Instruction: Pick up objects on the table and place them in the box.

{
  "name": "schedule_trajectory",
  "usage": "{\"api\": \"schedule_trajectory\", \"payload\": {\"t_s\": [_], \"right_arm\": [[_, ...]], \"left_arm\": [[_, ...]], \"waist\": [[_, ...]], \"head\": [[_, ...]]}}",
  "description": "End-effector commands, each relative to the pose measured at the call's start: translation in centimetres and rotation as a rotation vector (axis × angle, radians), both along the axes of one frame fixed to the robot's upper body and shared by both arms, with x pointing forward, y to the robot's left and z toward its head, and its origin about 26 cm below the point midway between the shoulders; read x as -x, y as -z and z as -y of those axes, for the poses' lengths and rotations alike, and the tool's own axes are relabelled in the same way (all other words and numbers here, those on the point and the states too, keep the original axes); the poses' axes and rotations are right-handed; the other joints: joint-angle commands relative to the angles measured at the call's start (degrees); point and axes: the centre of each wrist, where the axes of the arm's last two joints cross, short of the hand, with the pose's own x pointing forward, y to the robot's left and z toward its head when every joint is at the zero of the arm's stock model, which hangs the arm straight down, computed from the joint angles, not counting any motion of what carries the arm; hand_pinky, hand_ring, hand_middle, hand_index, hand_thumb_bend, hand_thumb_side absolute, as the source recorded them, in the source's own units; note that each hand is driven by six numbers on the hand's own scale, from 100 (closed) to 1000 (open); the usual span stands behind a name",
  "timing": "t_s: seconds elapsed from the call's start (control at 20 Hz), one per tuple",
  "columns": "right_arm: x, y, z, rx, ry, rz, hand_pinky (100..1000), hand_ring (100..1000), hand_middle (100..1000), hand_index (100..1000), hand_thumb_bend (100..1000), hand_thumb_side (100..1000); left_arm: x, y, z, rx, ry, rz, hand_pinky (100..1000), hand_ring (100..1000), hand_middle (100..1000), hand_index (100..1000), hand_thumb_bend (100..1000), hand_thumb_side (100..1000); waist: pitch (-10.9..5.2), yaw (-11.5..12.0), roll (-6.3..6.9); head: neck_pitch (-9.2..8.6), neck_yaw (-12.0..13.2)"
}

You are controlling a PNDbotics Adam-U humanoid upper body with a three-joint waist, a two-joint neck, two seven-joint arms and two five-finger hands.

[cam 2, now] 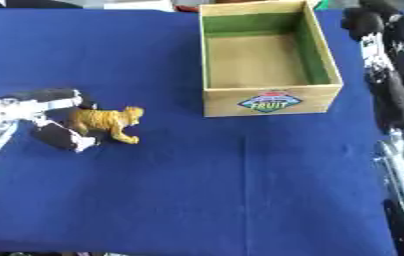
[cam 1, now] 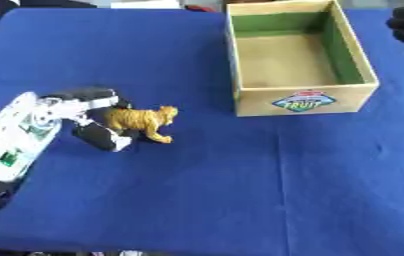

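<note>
My left hand is down on the blue tablecloth at the left of the work area, and its fingers and thumb bracket the rear half of a toy tiger: one digit lies along the tiger's far side, another sits on the near side by its hind legs, both touching or very nearly so. I judge this to be a grasp closing on the tiger, though I cannot see whether the toy has any weight off the cloth; its feet look to be on the table. The main risk I see is that the hold sits only on the hindquarters, with the head and front legs sticking out to the right of my fingers, so the tiger could pivot or slip out when I lift. A second risk is on the carry: the wooden box stands well to the right of this hand and farther from me, and its near wall is tall, so a low transfer could knock the toy against the rim. The box itself looks empty, showing a bare tan floor and green-lined inner walls. My right hand hangs beside the box's right wall, fingers relaxed and holding nothing.
</note>
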Motion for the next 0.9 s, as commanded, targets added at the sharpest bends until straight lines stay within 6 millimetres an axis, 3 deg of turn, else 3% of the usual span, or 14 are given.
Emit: {"api": "schedule_trajectory", "payload": {"t_s": [0.05,0.2,0.4,0.55,0.85,0.9], "right_arm": [[0.3,-0.7,0.1,0.01,0.001,0.029,911,825,760,891,100,746],[0.3,-0.7,0.1,0.009,0.004,0.026,912,825,760,892,100,746],[0.3,-0.6,0.1,0.009,0.005,0.025,912,825,760,892,100,748],[0.3,-0.7,0.1,0.01,0.006,0.026,912,825,759,892,100,749],[0.3,-0.7,0.2,0.011,0.01,0.03,912,825,759,892,100,749],[0.3,-0.7,0.2,0.011,0.011,0.03,912,825,759,892,100,749]], "left_arm": [[-0.4,-0.2,-0.4,-0.01,-0.027,0.043,590,611,512,639,100,265],[-0.5,-0.1,-0.4,-0.007,-0.034,0.075,520,545,458,575,100,247],[-0.4,-0.3,-0.6,0.002,-0.041,0.133,467,509,434,556,100,215],[-0.3,-0.7,-0.7,0.006,-0.045,0.192,460,504,435,559,100,215],[0.8,-2.8,-0.9,0.026,-0.015,0.316,470,513,462,589,100,309],[1.0,-3.3,-0.9,0.027,-0.004,0.332,461,528,505,626,100,303]], "waist": [[-0.89,-0.1,-0.03],[-0.89,-0.1,-0.01],[-0.9,0.0,-0.06],[-0.9,0.1,-0.17],[-0.91,0.2,-0.29],[-0.94,0.2,-0.28]], "head": [[-0.34,0.2],[-0.2,0.2],[-0.14,0.0],[-0.18,0.0],[-0.4,-0.5],[-0.5,-0.6]]}}
